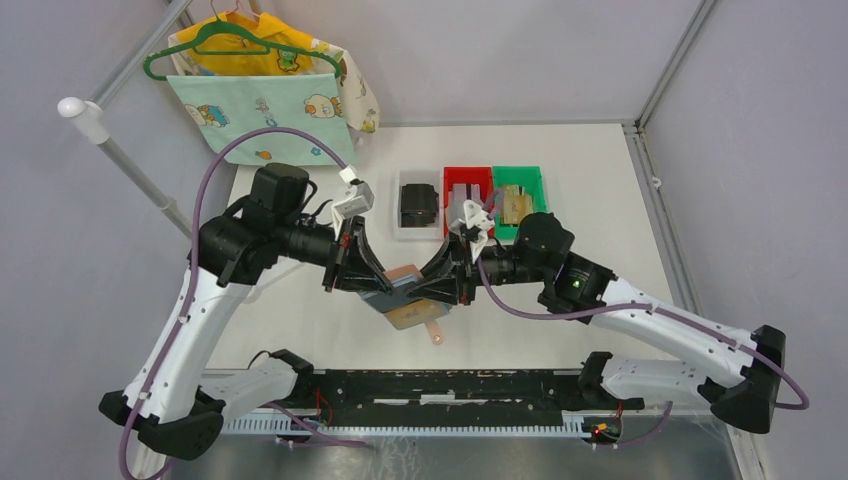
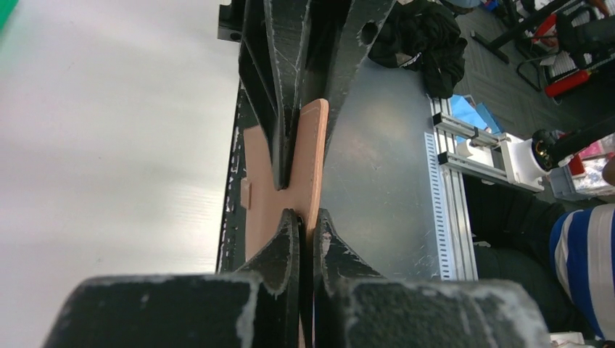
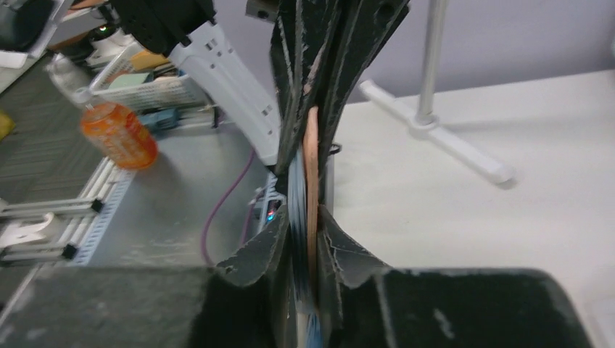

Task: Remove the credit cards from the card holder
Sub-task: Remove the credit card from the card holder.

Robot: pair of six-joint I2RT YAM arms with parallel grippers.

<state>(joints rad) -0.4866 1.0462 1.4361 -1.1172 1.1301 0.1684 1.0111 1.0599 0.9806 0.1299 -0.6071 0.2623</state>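
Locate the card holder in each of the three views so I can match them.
Top external: card holder at centre, clamped between left gripper and right gripper.
Left wrist: centre, edge-on tan slab between black fingers.
Right wrist: centre, thin tan edge between black fingers.
Shared landmark: the white table.

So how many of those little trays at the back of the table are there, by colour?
Whitish tray: 1
Red tray: 1
Green tray: 1
Total: 3
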